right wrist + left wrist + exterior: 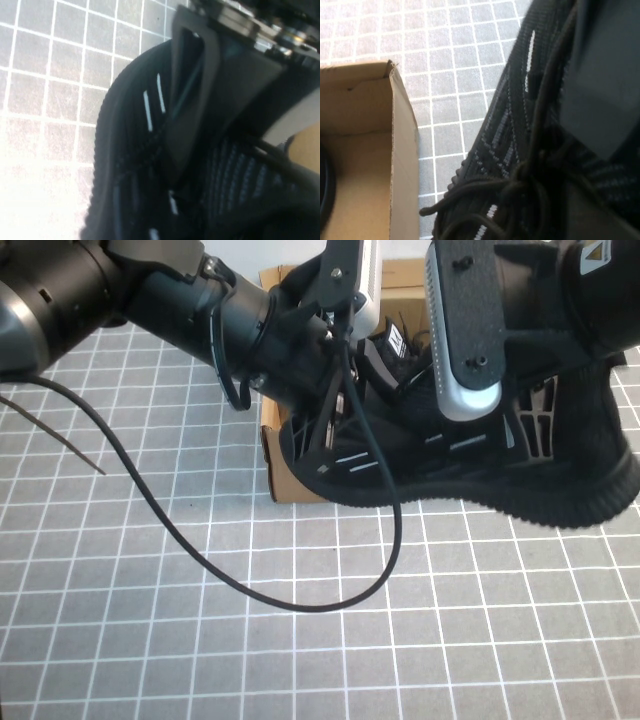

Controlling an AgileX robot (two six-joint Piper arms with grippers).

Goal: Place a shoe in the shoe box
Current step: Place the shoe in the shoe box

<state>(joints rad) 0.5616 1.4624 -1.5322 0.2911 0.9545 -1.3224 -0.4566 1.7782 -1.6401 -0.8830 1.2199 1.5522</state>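
The black knit shoe (470, 475) hangs lifted over the front edge of the brown cardboard shoe box (283, 478), toe toward the left arm and heel to the right. My left gripper (322, 445) is closing on the toe end. My right gripper (532, 430) is shut on the heel end. In the left wrist view the shoe (515, 130) with its laces sits beside the box wall (402, 145). In the right wrist view the shoe's side with white dashes (135, 150) fills the frame, with a left gripper finger (187, 95) pressed on it.
A black cable (200, 550) loops across the grid-patterned table (120, 640) in front of the box. A dark rounded object (325, 190) lies inside the box at its edge. A thin stick (60, 445) lies at the left.
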